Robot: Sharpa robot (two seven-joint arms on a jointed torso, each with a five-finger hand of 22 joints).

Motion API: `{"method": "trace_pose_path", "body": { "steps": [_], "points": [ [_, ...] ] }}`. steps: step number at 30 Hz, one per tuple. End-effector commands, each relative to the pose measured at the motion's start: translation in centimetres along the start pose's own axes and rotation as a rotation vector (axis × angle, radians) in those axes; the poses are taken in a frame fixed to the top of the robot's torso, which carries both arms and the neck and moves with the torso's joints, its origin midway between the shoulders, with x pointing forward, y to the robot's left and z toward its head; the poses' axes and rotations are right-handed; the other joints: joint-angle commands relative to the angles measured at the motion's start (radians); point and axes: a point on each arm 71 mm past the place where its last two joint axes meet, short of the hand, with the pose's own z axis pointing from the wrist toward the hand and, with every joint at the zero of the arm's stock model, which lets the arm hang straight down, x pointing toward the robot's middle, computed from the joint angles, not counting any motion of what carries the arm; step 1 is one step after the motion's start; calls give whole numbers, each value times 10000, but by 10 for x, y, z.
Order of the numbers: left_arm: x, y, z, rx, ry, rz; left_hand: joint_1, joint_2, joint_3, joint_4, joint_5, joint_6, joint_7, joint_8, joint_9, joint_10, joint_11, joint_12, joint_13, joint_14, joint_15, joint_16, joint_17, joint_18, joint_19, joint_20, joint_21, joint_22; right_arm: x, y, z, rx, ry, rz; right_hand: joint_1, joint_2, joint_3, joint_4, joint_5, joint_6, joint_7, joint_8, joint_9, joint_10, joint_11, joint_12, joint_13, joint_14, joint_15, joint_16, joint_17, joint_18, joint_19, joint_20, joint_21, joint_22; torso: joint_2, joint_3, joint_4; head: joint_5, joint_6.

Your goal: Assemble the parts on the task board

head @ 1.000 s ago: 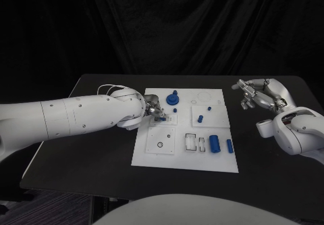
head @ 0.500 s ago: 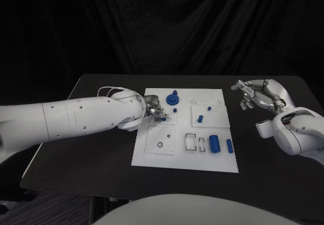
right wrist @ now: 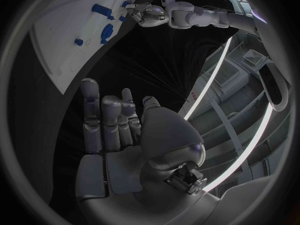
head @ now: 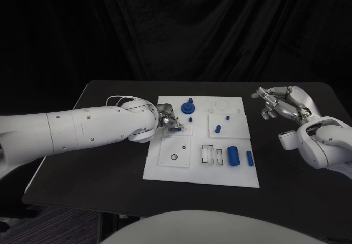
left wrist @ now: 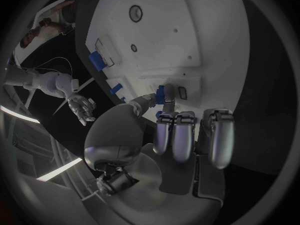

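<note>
Small blue part (head: pixel 177 129) pinched by left hand (head: pixel 166 121) over task board (head: pixel 192 175).

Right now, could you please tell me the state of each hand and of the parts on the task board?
left hand: pinches a small blue part at the task board.
right hand: holds nothing, fingers apart, off the board's side.
blue cylinder: lying flat on the board.
blue round part: resting on the board, untouched.

The black worktop (head: pixel 103 178) carries a single white task board (head: pixel 192 172), lying flat at its middle. The board's long sides run from the near edge toward the far edge.
</note>
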Motion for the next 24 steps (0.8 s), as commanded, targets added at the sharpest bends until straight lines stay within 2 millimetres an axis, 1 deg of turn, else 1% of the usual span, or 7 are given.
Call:
{"method": "trace_pose_path", "body": {
  "steps": [1,3,6,7,11,15,24],
  "points": [
    [5,1,0,-25,277,54,-43,46,-63,92,-97,-11,-14,-67,16,1041,6,36,2634,1057,5,27,2634,129,-92,21,-78,950,1,-2,-1,168,83,-2,97,14,45,-6,58,5,-32,14,-11,-38,-9,-42,-15,-68,-5,-41,-16,53,-74,28,-67,-13,2,4,5,-1,0],
    [6,2,0,-39,311,68,-169,20,-284,269,-587,-27,12,-173,20,1041,29,36,2634,1057,30,27,2634,132,-108,44,-98,938,1,-2,-1,173,100,-30,97,14,45,-6,58,5,-32,14,-11,-38,-9,-42,-15,-68,-5,-41,-16,53,-74,28,-67,-13,3,4,6,5,0],
    [6,2,0,-51,336,77,-245,13,-535,448,-1020,-5,26,-290,13,1041,42,36,2634,1057,43,27,2634,134,-110,63,-109,942,1,-2,-1,181,125,-53,137,-9,69,-18,77,4,-33,12,-16,-50,-9,-46,-27,-70,-6,-42,-21,52,-71,28,-68,-11,3,2,6,17,0],
    [6,2,0,-59,344,80,-429,-40,-716,622,-1271,2,58,-331,2,1041,66,36,2634,1057,60,27,2634,132,-108,70,-109,948,1,-2,-1,185,132,-57,137,-9,69,-18,77,4,-33,12,-16,-50,-9,-46,-27,-70,-6,-42,-21,52,-71,28,-68,-11,4,2,5,21,0],
    [6,3,0,-107,371,92,-784,-126,-1296,1114,-1715,29,102,-514,-45,1041,106,36,2634,1057,95,27,2634,137,-117,104,-128,941,2,-2,-1,200,159,-63,173,-36,91,-26,102,3,-32,10,-20,-57,-10,-48,-36,-79,-6,-50,-40,55,-79,28,-88,-18,6,1,-4,40,0],
    [6,5,0,-167,398,108,-927,-198,-1770,1438,-1906,10,128,-690,-84,1041,131,36,2634,1057,116,27,2634,141,-126,127,-145,935,2,-3,-1,206,172,-63,235,-80,134,-36,156,-7,-30,1,-31,-56,-9,-45,-38,-75,-7,-45,-41,53,-75,28,-95,-16,13,1,3,35,0],
    [6,6,1,-256,467,149,-861,-189,-2258,1680,-2069,-76,180,-925,-114,1041,187,36,2634,1057,164,27,2634,147,-138,170,-168,928,2,-3,-1,230,213,-57,296,-121,189,-36,233,-13,-27,-6,-44,-61,-8,-46,-49,-76,-7,-44,-54,54,-75,27,-112,-19,12,1,5,48,0]
  ]
}}
